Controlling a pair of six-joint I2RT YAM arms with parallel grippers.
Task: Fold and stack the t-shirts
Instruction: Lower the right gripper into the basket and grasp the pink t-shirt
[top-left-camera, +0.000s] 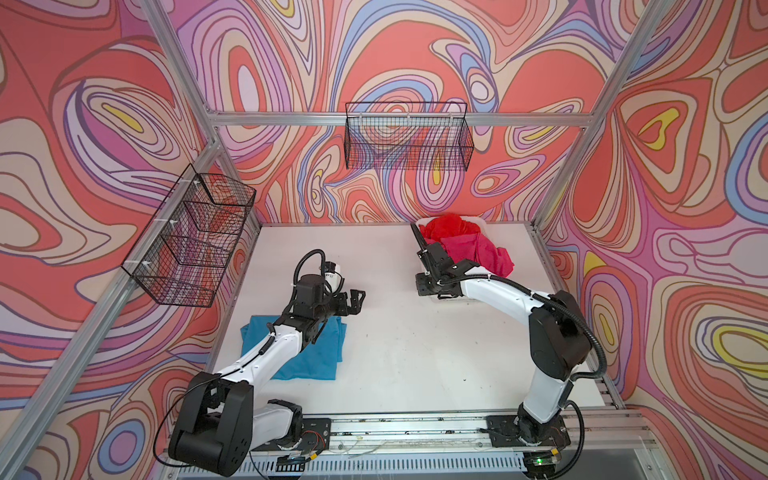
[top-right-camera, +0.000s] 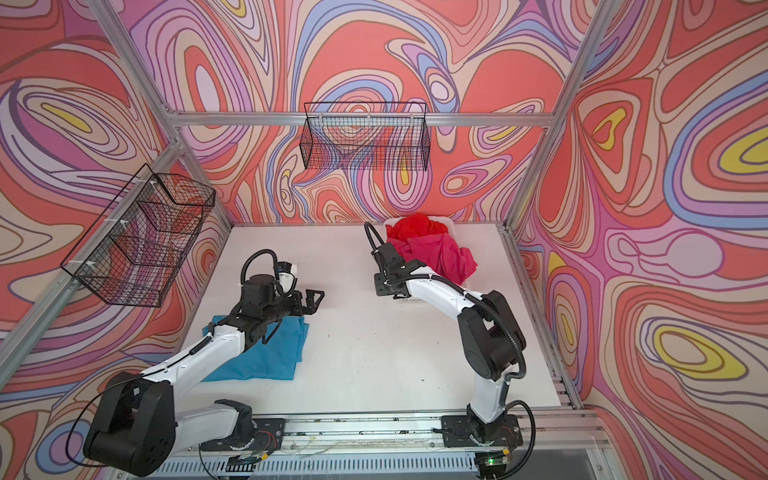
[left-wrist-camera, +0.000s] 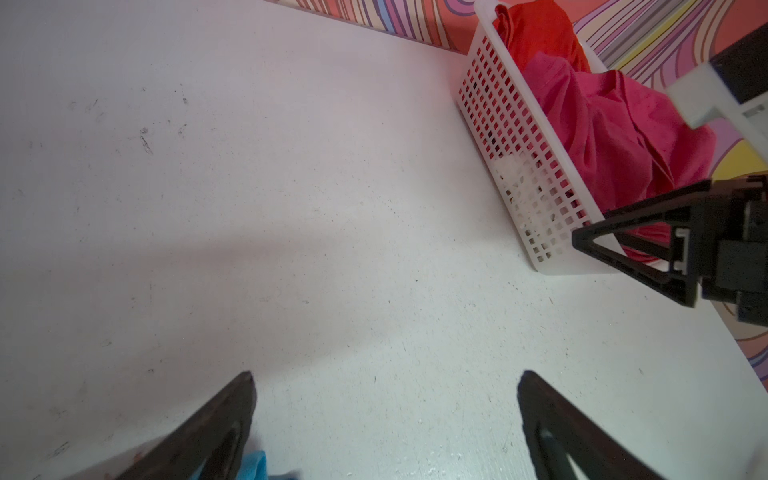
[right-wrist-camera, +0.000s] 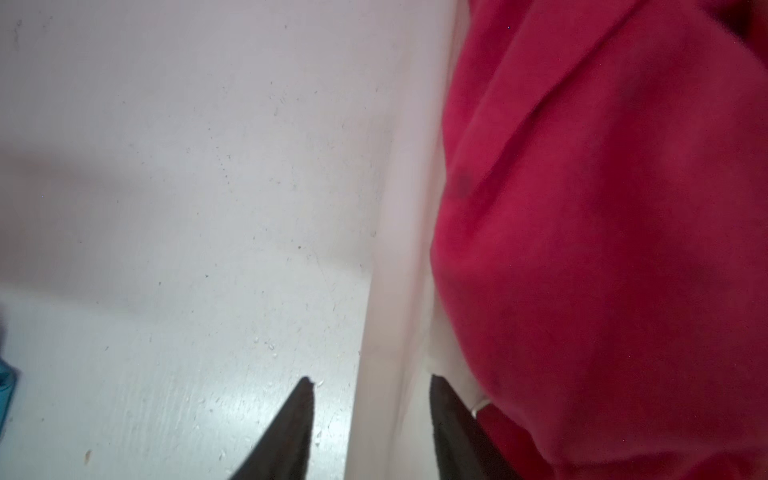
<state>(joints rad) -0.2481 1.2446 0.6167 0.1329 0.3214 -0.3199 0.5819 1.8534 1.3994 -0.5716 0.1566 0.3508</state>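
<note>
Magenta shirt (right-wrist-camera: 602, 228) — just beside right gripper (right-wrist-camera: 370, 379)

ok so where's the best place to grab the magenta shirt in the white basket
Pinch a raised fold of the magenta shirt from above, near the middle of the heap. It lies crumpled on top, partly over the red shirt and spilling past the basket rim, so a side approach would meet the wall.

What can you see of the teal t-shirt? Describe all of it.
The teal t-shirt is soft blue cloth, folded into a rough rectangle with some creases. It lies flat on the white table, near left in both top views. The left arm crosses above it, hiding a strip; contact is unclear.
</note>
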